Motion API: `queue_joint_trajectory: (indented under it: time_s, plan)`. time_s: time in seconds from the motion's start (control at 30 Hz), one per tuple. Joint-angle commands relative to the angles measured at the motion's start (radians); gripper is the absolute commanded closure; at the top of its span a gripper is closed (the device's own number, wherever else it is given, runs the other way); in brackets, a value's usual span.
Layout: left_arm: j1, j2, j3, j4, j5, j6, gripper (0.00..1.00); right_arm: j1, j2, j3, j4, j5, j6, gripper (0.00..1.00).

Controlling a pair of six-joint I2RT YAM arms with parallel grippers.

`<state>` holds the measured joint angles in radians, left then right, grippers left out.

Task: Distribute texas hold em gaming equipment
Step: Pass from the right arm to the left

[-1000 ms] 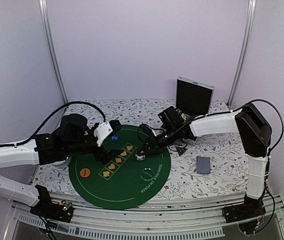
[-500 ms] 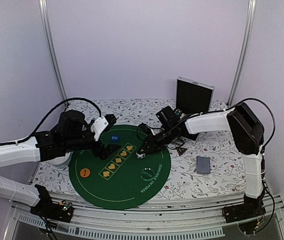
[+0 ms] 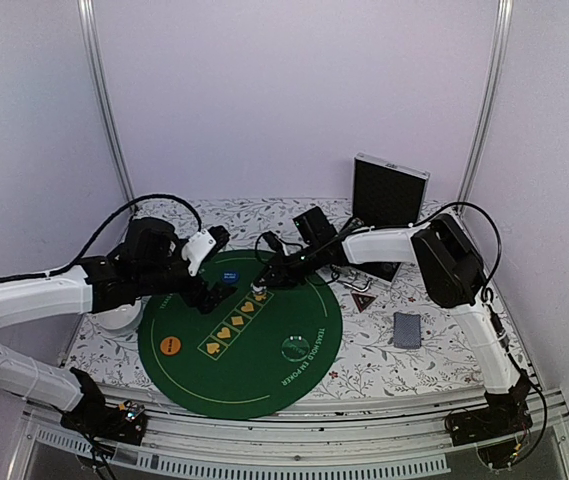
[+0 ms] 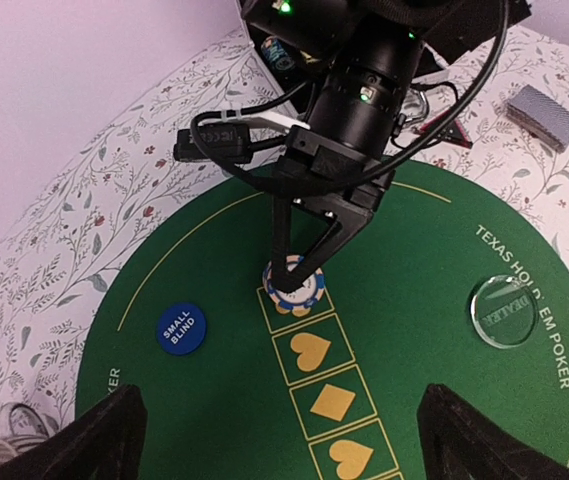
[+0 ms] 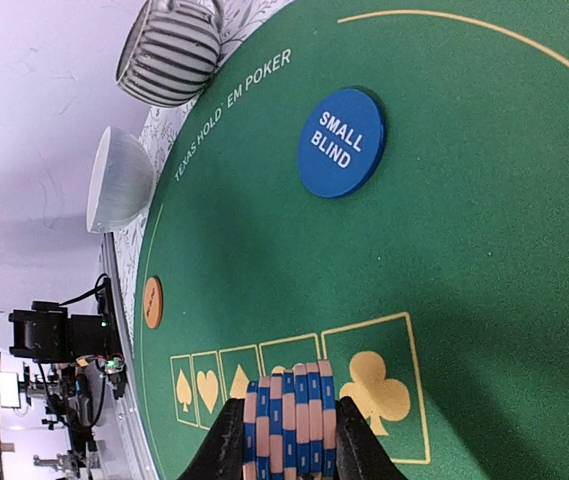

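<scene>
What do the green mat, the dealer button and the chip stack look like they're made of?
The green mat looks like felt or similar cloth: matte, no glare, printed markings. The dealer button is probably clear acrylic: green shows through, its rim catches light. The chip stack is likely plastic or clay composite: dull, pink-and-blue striped edges.

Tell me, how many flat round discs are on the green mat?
3: blue Small Blind disc at the far side, orange disc near left, clear Dealer disc near right. More may be hidden.
</scene>
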<state>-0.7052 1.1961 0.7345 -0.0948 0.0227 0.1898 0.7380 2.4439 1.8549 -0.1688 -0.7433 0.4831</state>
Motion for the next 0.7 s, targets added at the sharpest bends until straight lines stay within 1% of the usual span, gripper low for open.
queue_joint_trajectory:
  time_s: [0.0,0.07,0.17,0.33,0.4,0.5,0.67]
  plan:
    - [0.015,0.062,0.053,0.002,0.008,0.032,0.02,-0.002,-0.042,-0.019,0.107,-0.103,0.076,0.98]
    - [0.015,0.109,0.087,-0.018,0.03,0.065,0.02,0.003,-0.08,-0.061,0.144,-0.127,0.111,0.98]
    - [0.015,0.186,0.152,-0.024,0.053,0.104,0.02,0.017,-0.158,-0.119,0.164,-0.145,0.117,0.98]
    - [0.015,0.307,0.257,-0.046,0.087,0.16,0.02,0.036,-0.223,-0.183,0.198,-0.176,0.121,0.98]
    - [0.014,0.348,0.291,-0.071,0.127,0.192,0.02,0.039,-0.246,-0.215,0.237,-0.191,0.13,0.98]
    - [0.004,0.378,0.313,-0.128,0.19,0.249,0.02,0.045,-0.27,-0.243,0.254,-0.204,0.149,0.98]
    - [-0.002,0.359,0.298,-0.136,0.222,0.318,0.03,0.055,-0.3,-0.259,0.264,-0.218,0.149,0.98]
